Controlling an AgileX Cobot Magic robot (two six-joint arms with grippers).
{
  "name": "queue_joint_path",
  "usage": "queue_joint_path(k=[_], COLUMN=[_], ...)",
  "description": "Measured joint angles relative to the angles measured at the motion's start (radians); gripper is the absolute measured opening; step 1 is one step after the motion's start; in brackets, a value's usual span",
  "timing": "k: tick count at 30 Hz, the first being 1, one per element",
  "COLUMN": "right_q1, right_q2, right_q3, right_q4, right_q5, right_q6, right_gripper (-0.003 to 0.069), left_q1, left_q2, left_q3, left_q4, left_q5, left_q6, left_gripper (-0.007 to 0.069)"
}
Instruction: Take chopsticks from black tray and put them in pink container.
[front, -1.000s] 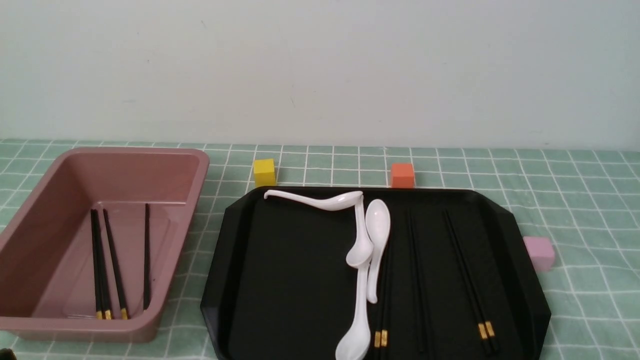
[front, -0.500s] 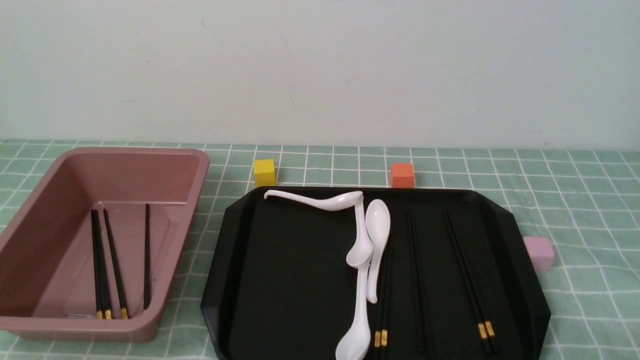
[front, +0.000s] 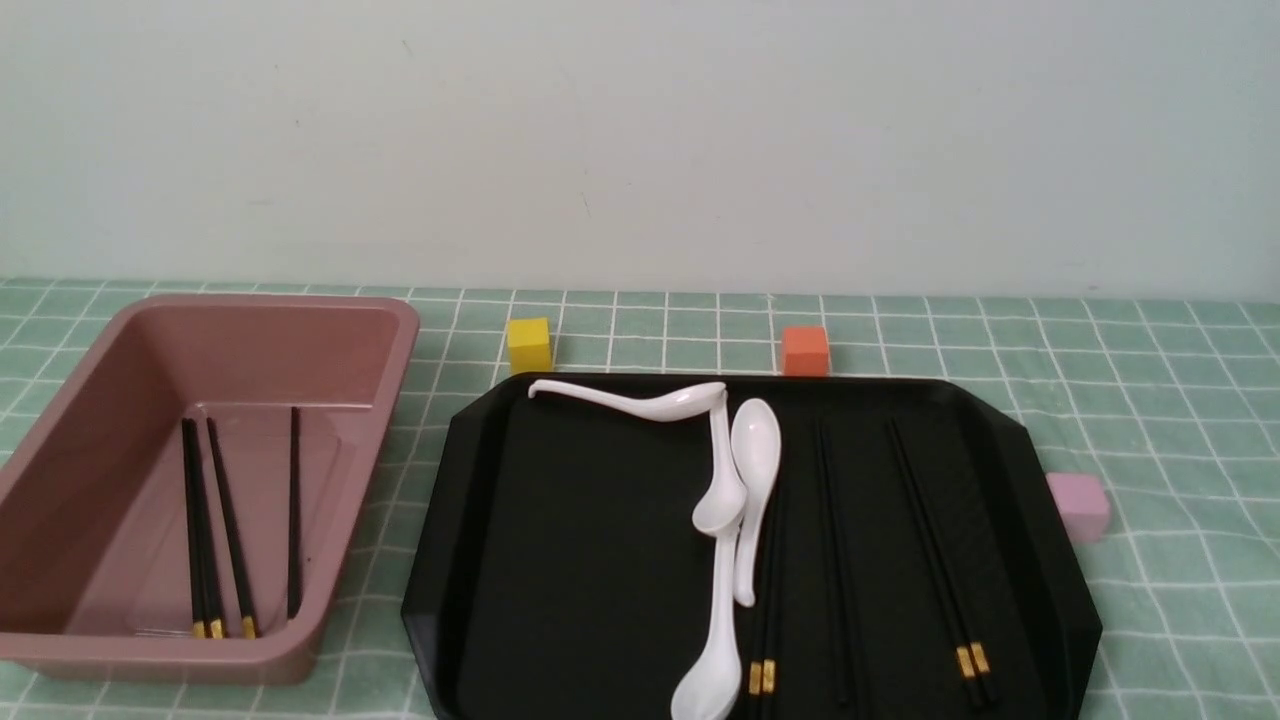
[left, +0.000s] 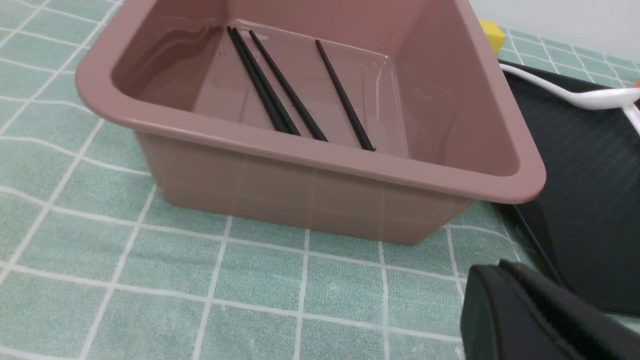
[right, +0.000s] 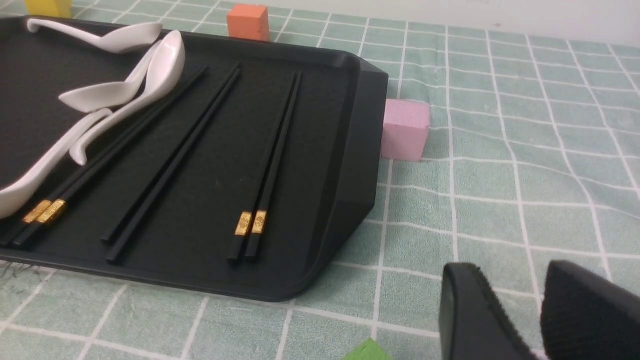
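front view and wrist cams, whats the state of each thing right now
pink container: upright, four chopsticks lying inside
black tray: flat, holds spoons and chopsticks
chopsticks on tray: lying flat, ungripped
white spoons: overlapping in a cluster
left gripper: empty, beside the container
right gripper: slightly open, empty, off the tray

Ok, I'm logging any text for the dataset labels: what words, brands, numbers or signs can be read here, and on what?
None: no readable text in any view.
Gold bands on the chopsticks: a small embossed mark, too small and blurred to read.
The black tray, pink container, white spoons and coloured cubes show no lettering.
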Motion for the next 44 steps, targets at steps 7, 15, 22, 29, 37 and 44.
queue_joint_path(k=[7,15,22,29,37,44], right_q1=[0.0,0.0,0.0,0.0,0.0,0.0], right_q2=[0.0,0.0,0.0,0.0,0.0,0.0], right_q3=[0.0,0.0,0.0,0.0,0.0,0.0], right_q4=[0.0,0.0,0.0,0.0,0.0,0.0], right_q5=[0.0,0.0,0.0,0.0,0.0,0.0], right_q6=[0.0,0.0,0.0,0.0,0.0,0.0], right_gripper=[0.024,0.024,0.024,0.024,0.024,0.024], left_q1=[0.0,0.0,0.0,0.0,0.0,0.0], left_q2=[0.0,0.0,0.0,0.0,0.0,0.0], left_q3=[0.0,0.0,0.0,0.0,0.0,0.0], left_q4=[0.0,0.0,0.0,0.0,0.0,0.0], left_q5=[0.001,0.002,0.003,0.003,0.003,0.003], left_q6=[0.0,0.0,0.0,0.0,0.0,0.0], left_gripper=[0.0005,0.0013,0.0021,0.0029,0.0038,0.004])
